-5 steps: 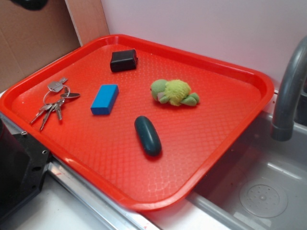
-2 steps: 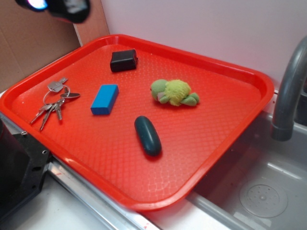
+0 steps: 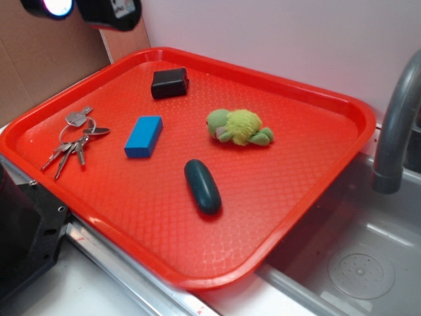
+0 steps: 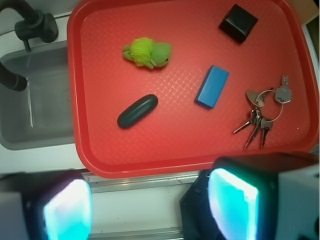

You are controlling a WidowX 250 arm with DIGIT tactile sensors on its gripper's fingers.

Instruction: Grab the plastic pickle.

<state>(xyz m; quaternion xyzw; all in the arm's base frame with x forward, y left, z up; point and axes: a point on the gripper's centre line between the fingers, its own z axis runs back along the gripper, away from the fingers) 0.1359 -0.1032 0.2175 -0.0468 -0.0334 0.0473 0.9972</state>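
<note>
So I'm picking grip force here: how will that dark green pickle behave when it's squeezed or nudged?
The pickle looks smooth and slightly glossy, so it may slip between the fingers. Its rounded capsule shape lying flat on the tray suggests that a sideways nudge could roll it. It looks rigid and probably light, being plastic.

You had a pale wall (image 3: 276,39) behind, a grey sink (image 3: 355,263) with faucet (image 3: 395,125) alongside, brown cardboard (image 3: 39,59) opposite.
</note>
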